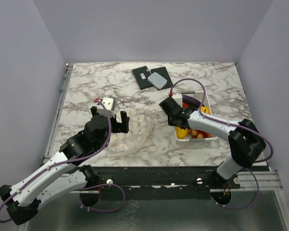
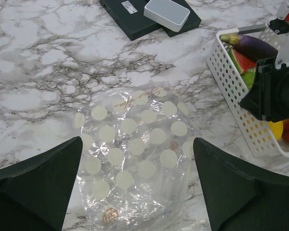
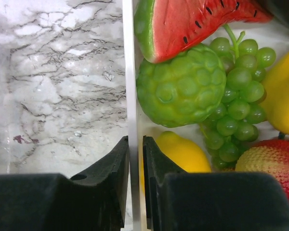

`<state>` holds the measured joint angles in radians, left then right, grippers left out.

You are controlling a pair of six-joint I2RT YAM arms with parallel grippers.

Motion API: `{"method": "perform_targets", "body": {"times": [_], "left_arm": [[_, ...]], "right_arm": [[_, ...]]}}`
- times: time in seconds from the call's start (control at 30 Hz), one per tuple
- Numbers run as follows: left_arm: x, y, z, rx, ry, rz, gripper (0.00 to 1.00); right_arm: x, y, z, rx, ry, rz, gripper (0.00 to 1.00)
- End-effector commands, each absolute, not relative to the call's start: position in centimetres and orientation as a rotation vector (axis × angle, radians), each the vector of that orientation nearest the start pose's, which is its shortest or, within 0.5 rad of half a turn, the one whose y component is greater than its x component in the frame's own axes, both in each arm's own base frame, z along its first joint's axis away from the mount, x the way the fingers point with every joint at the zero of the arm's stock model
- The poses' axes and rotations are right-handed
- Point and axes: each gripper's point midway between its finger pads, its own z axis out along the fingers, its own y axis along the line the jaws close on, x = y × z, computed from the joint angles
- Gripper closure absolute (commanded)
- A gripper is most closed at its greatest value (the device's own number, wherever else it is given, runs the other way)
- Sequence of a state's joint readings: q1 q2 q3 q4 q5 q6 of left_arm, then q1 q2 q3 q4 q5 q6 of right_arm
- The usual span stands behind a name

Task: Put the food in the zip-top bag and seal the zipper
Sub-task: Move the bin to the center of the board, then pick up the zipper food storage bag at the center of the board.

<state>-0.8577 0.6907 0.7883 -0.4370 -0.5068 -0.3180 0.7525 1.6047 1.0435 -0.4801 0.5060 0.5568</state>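
The clear zip-top bag (image 1: 140, 131) with white dots lies flat and crumpled on the marble; I cannot pick out its zipper strip. My left gripper (image 1: 121, 122) hovers over the bag (image 2: 135, 149), jaws wide open and empty (image 2: 137, 159). The food lies in the white basket (image 1: 213, 121): watermelon slice (image 3: 192, 24), green grapes (image 3: 236, 96), lemon (image 3: 183, 151), strawberry (image 3: 269, 161), a bumpy green fruit (image 3: 180, 86), eggplant (image 2: 253, 45). My right gripper (image 3: 136, 144) is shut on the basket's left wall (image 3: 131, 72), one finger inside, one outside.
A black case (image 1: 145, 78) with a pale grey box (image 1: 158, 78) on it lies at the back middle, also seen in the left wrist view (image 2: 166, 12). The basket (image 2: 231, 82) stands right of the bag. Grey walls enclose the table.
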Motion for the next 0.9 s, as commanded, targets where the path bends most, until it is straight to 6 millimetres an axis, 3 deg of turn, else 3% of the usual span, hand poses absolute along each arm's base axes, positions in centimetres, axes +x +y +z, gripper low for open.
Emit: {"method": "perform_targets", "body": {"times": [0.0,0.27,0.47,0.67,0.87], "left_arm": [[22.8,-14.5,24.3,0.153,1.885,-0.29,0.01],[22.9,-14.4,24.3,0.152,1.885,-0.287,0.01],[22.9,-14.5,24.2,0.155,1.888,-0.286,0.01],[22.9,-14.4,24.2,0.153,1.889,-0.283,0.01],[22.8,-14.3,24.4,0.147,1.882,-0.288,0.01]], "right_arm": [[31.1,19.9,9.6,-0.047,2.383,-0.06,0.69],[31.1,20.0,13.2,-0.053,2.346,-0.01,0.48],[29.9,21.7,16.6,-0.094,2.322,0.172,0.44],[27.2,24.7,18.9,-0.143,2.322,0.41,0.43],[23.8,27.9,19.5,-0.158,2.326,0.701,0.41]]}}
